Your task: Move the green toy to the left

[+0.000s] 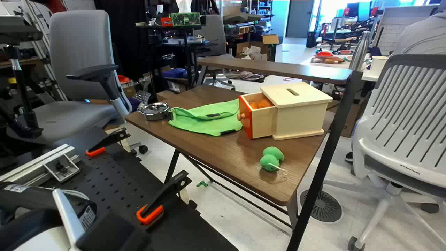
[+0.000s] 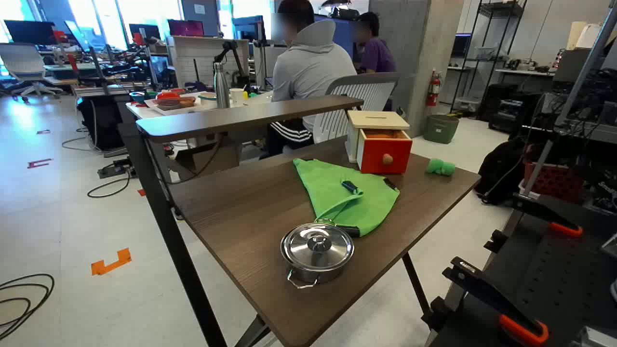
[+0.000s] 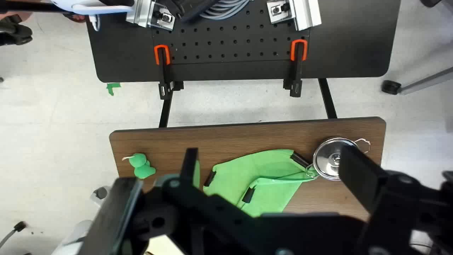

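The green toy is small and lumpy, with two rounded lobes and a pale string. It lies on the brown table near an end, in both exterior views (image 1: 271,161) (image 2: 440,167). It also shows in the wrist view (image 3: 141,165), at the left. My gripper (image 3: 270,151) is open and empty, with its fingers wide apart high above the table. The toy lies outside the fingers, to the left of the left finger in the wrist view. The gripper does not show in the exterior views.
A wooden box (image 1: 301,120) with its red-fronted drawer (image 2: 385,154) pulled out stands near the toy. A light-green cloth (image 2: 347,193) lies mid-table, touching a lidded metal pot (image 2: 317,248). A raised shelf (image 1: 271,68) runs along one side. Clamps (image 3: 298,67) jut from the black table (image 3: 226,71).
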Motion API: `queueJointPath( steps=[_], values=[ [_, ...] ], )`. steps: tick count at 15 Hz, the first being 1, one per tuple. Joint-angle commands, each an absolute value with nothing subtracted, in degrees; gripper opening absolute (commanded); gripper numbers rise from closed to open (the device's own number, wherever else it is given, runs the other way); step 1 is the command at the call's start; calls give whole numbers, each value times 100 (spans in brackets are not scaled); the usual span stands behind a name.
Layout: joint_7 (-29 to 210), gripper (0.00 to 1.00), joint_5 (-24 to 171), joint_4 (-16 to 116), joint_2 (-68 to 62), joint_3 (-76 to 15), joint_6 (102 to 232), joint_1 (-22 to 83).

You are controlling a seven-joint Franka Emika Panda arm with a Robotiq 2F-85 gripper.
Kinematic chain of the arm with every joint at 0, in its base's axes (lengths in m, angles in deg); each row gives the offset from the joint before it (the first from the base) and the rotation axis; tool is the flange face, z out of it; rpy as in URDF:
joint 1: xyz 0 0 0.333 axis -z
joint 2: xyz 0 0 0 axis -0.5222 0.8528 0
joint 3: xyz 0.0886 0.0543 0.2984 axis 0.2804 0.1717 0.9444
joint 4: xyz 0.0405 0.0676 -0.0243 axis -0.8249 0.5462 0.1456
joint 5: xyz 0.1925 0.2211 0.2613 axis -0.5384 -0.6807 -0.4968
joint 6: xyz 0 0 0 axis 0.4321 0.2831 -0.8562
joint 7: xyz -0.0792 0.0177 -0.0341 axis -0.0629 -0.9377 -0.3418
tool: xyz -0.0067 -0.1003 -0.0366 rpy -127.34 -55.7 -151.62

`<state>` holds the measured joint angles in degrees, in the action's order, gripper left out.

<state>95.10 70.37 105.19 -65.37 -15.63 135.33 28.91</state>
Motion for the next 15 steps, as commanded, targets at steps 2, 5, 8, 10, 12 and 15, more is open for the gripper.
queueJointPath(
  steps=[2, 5, 8, 10, 12, 15],
  values=[
    [9552, 100, 7078, 10490, -6525, -1616, 13521, 2822],
    [9552, 100, 7078, 10485, -6525, -1616, 13521, 2822],
    [9586, 100, 7157, 10541, -6496, -1598, 13767, 2880],
    [9496, 100, 7187, 10587, -6413, -1686, 14040, 2920],
    [9349, 100, 7212, 10647, -6290, -1852, 14392, 2981],
    [9037, 100, 7267, 10736, -6030, -2204, 15031, 3115]
  ],
)
